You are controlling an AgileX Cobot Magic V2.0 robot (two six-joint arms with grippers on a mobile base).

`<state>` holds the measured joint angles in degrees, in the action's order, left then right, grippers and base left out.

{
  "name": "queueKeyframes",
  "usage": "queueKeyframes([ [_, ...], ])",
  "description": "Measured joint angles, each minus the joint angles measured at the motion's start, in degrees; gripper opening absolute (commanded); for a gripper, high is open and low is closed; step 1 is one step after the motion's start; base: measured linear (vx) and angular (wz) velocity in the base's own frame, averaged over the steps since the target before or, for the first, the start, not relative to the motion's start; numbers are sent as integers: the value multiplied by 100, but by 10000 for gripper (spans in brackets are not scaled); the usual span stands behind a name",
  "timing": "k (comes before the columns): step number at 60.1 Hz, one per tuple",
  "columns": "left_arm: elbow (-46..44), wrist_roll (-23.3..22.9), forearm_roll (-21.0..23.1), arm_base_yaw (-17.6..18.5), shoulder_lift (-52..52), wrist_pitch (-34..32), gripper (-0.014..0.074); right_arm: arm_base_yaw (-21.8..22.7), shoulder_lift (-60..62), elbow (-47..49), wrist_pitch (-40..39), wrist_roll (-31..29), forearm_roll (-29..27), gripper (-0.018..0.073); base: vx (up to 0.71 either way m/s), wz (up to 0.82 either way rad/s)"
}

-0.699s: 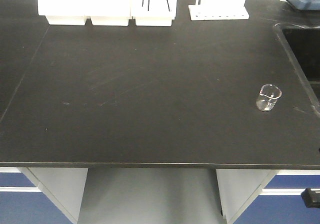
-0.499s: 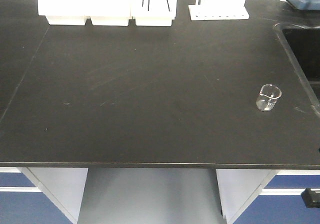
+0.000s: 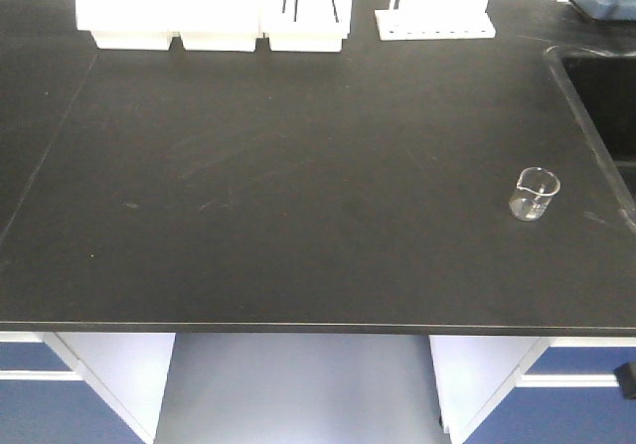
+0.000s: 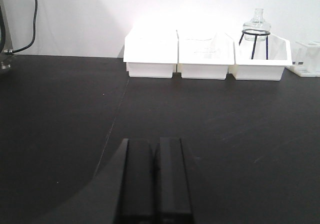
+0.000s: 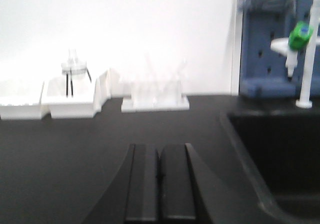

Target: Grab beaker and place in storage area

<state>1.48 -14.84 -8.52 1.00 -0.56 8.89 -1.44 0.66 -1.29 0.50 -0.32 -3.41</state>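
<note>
On the benchtop [image 3: 298,186], right of centre in the front view: the beaker [image 3: 536,194], upright, just left of the sink [image 3: 596,96]. Along the top edge, well behind it: three bins [image 3: 219,27] side by side at upper left, a rack [image 3: 435,25] to their right. In the rightmost bin, a flask [image 4: 256,22] on a wire stand.

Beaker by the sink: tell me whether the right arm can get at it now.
Probably yes: the beaker stands alone on the benchtop, nothing touching it. The right gripper is shut, so it must open first.
</note>
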Motion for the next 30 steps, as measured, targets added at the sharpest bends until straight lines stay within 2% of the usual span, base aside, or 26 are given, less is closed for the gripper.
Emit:
queueKeyframes([
  [10,0,0,0,0,0,0,-8,0,-447,835,-160,-121,6,0,0,0],
  [21,0,0,0,0,0,0,-8,0,-2114,2265,-253,-368,6,0,0,0],
  [30,0,0,0,0,0,0,-8,0,-3382,3017,-350,-383,6,0,0,0],
])
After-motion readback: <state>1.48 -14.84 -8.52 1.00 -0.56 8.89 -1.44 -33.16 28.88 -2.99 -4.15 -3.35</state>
